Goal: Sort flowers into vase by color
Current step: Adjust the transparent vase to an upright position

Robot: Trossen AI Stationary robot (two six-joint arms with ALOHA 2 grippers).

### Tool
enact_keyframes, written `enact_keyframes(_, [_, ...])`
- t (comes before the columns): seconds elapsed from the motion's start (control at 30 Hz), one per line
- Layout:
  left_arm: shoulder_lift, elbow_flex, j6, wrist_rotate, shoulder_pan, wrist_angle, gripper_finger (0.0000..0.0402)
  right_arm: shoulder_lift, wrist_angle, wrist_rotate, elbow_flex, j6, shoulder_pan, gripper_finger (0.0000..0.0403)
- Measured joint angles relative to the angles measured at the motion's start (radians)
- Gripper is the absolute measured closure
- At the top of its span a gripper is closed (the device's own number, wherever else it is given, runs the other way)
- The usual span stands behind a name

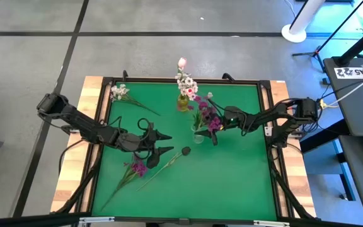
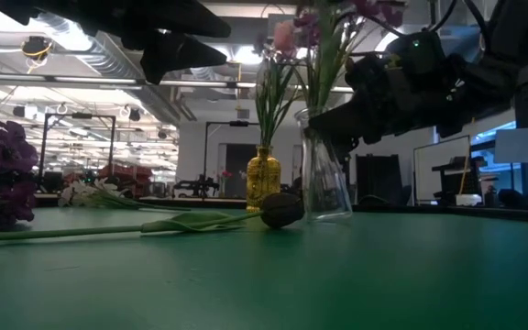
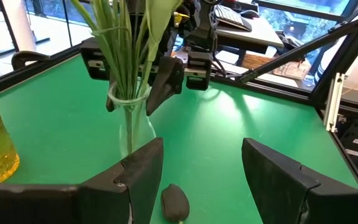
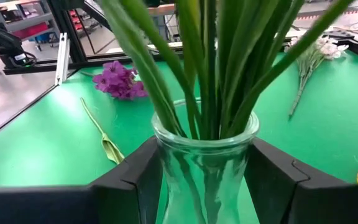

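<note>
While both arms sit mid-worktop, status below.

left gripper: jaws spread wide, nothing between them; hovering above the dark bloom, which lies on the green worktop just ahead of the fingers.

right gripper: jaws straddle the clear vase, one finger each side. Cannot tell whether the pads actually press the glass or just stand next to it.

clear vase contents: green stems packed in, magenta-purple blossoms on top.

yellow vase: near the far edge, holds white clusters and a pale pink bud.

loose flowers: dark bloom on its long stem near centre; magenta sprig just beside it toward the front left; white sprig at the far left corner, well apart.

step, my read: left arm lining up on the dark bloom's stem, right arm steadying the clear vase.

risk 1: stem is thin and flat on the worktop; jaws closing too high would miss, too low would scrape the mat.

risk 2: bloom head is heavy-looking; gripped far from it, the stem may swing and foul the magenta sprig.

risk 3: any sideways right-arm motion could tip the tall, narrow clear vase.
</note>
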Motion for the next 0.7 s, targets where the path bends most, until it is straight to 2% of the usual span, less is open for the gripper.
enact_keyframes(0.2, [0.000,0.000,-0.007,-0.008,0.010,0.000,0.0189,0.004,0.047,-0.028,-0.003,0.005,0.001,0.0219])
enact_keyframes(0.7, [0.001,0.000,-0.008,0.016,0.079,-0.017,0.0189,0.004,0.072,0.003,0.040,-0.079,0.000,0.0220])
